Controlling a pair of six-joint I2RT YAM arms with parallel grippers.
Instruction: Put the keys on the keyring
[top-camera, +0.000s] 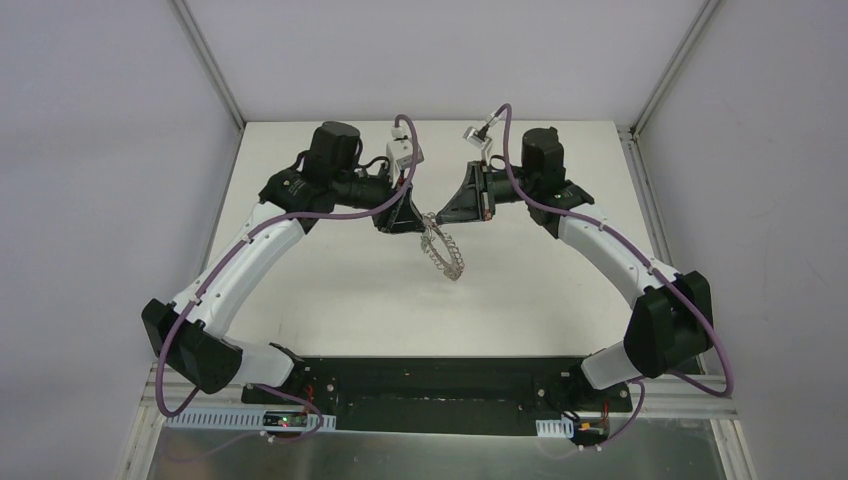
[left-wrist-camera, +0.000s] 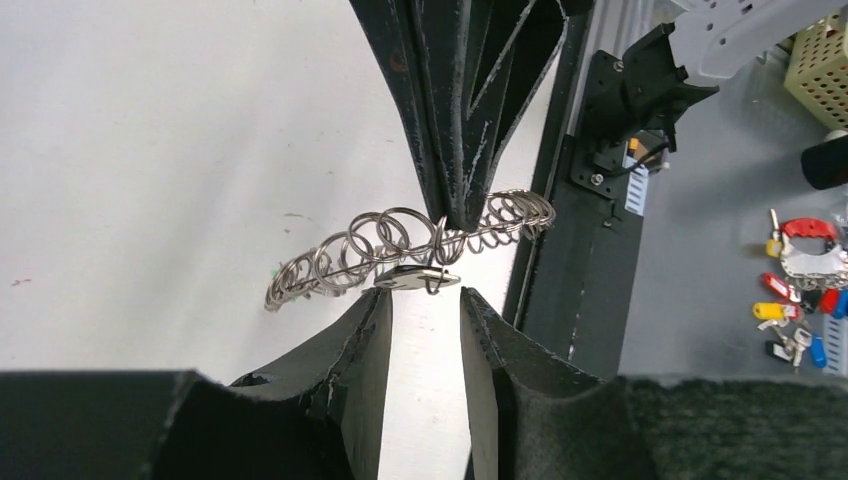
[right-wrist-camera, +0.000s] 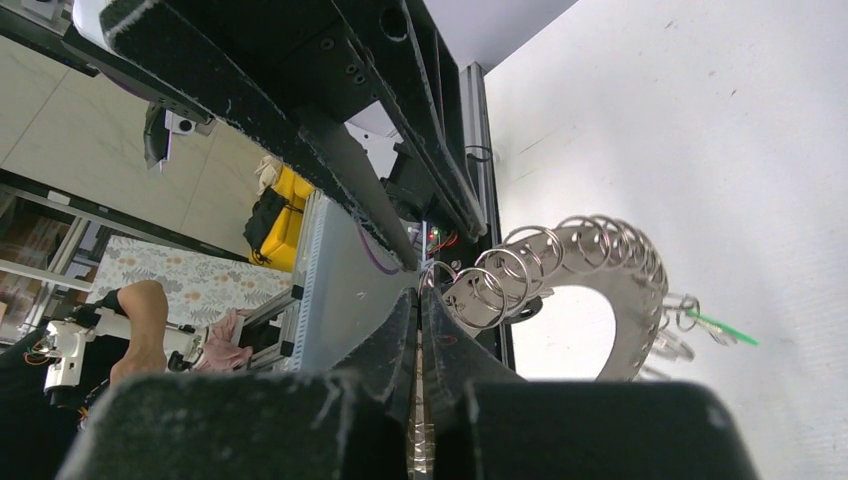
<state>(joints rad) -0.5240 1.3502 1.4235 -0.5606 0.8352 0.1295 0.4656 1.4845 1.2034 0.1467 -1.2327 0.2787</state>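
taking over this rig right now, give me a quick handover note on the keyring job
Right gripper: shut on the keyring, pinching its fringe of wire rings.
Left gripper: jaws apart, tips right at the ring; a small flat metal piece sits at them, grip unclear.
Keys: several coloured ones lie off beyond the table's edge; a green sliver shows at the ring's far side; cannot tell whether it is threaded on.
Done: ring held up between both arms.
To do: confirm what is threaded, then add the remaining keys.
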